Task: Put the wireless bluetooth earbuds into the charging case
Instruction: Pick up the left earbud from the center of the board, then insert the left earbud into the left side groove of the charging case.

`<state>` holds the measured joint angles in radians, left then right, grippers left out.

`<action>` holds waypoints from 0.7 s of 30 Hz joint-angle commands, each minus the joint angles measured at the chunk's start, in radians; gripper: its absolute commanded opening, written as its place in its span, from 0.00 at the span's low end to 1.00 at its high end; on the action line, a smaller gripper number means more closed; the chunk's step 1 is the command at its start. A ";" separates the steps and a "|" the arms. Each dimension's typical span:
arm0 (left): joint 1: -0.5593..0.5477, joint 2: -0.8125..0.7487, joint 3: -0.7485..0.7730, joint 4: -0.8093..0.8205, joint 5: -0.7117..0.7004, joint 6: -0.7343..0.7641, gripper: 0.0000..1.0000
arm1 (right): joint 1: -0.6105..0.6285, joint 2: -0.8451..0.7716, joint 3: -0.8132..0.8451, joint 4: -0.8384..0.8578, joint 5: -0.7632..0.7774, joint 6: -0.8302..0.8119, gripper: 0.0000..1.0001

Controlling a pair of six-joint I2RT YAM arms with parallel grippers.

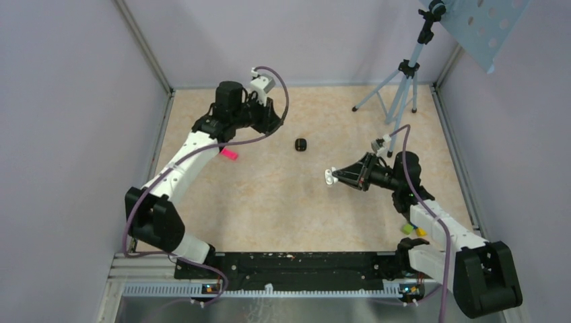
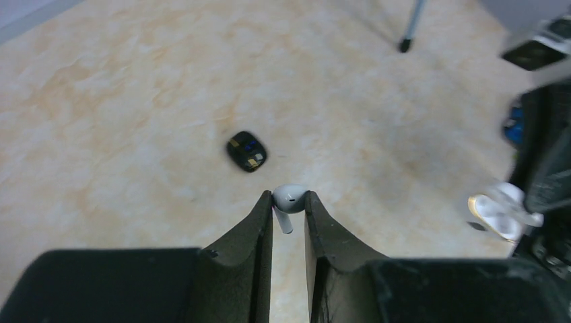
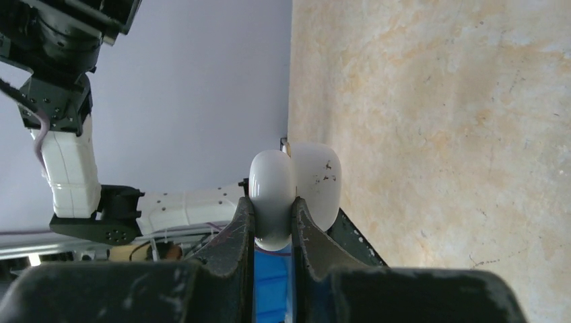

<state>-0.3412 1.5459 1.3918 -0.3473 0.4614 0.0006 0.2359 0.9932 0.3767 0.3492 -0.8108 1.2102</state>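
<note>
My left gripper (image 2: 289, 202) is shut on a white stemmed earbud (image 2: 289, 198), pinching its head with the stem hanging between the fingers, held above the table. In the top view this gripper (image 1: 275, 123) is at the far middle; the earbud is too small to see there. My right gripper (image 3: 273, 208) is shut on the white charging case (image 3: 272, 192), whose lid (image 3: 318, 182) is open beside it. In the top view the case (image 1: 329, 177) is held above the table centre-right by the right gripper (image 1: 336, 177). The case also shows in the left wrist view (image 2: 499, 214). No other earbud is visible.
A small black cube with coloured faces (image 1: 301, 145) lies between the grippers, also in the left wrist view (image 2: 246, 151). A pink block (image 1: 229, 154) lies under the left arm. Green and yellow blocks (image 1: 413, 230) sit by the right arm. A tripod (image 1: 402, 87) stands at the back right.
</note>
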 commanded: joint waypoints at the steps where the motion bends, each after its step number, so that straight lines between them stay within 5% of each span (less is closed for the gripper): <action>1: -0.088 -0.097 -0.105 0.195 0.173 -0.103 0.10 | 0.013 0.032 0.078 0.109 -0.086 -0.051 0.00; 11: -0.245 -0.258 -0.398 0.685 0.276 -0.295 0.06 | 0.011 0.111 0.031 0.343 -0.124 0.113 0.00; 21: -0.297 -0.277 -0.473 0.881 0.298 -0.304 0.00 | 0.014 0.158 0.049 0.433 -0.184 0.217 0.00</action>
<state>-0.6197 1.2987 0.9520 0.3569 0.7380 -0.2882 0.2359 1.1358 0.3996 0.6693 -0.9524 1.3685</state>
